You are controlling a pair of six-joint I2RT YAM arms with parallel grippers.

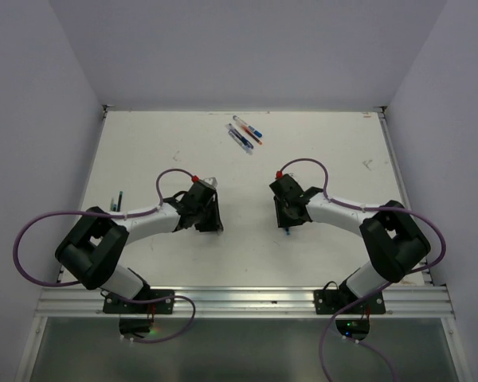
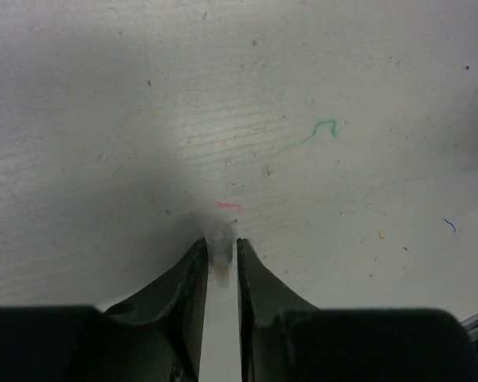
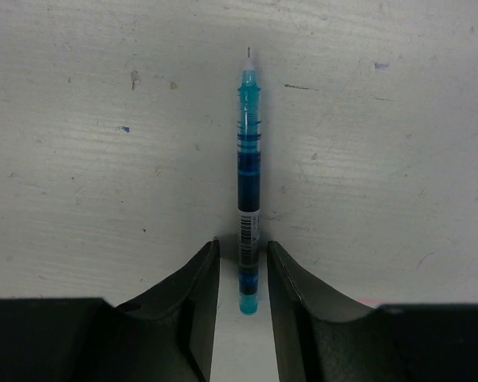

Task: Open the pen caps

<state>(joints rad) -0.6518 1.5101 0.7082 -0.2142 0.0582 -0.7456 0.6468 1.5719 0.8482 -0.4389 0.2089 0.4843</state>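
1. Find both arms over the near half of the table [image 1: 143, 263], with their wrists well apart.
2. Check the left gripper [image 2: 221, 242]. Its jaws stand a narrow slot apart, and a short translucent cap [image 2: 218, 237] sits between the tips, close over the table. You cannot tell whether the pads press on the cap or only flank it.
3. Check the right gripper [image 3: 243, 245]. Its jaws are parted and grip nothing. Bare table shows on both sides of the blue pen [image 3: 249, 159] lying flat between them. This pen is uncapped, and its fine tip points away from the wrist.
4. Note the thin teal pen [image 1: 116, 202] at the table's left edge.
5. At the far end, note the cluster of pens [image 1: 244, 132] with blue and red ends. They are too small for you to tell whether they are capped.
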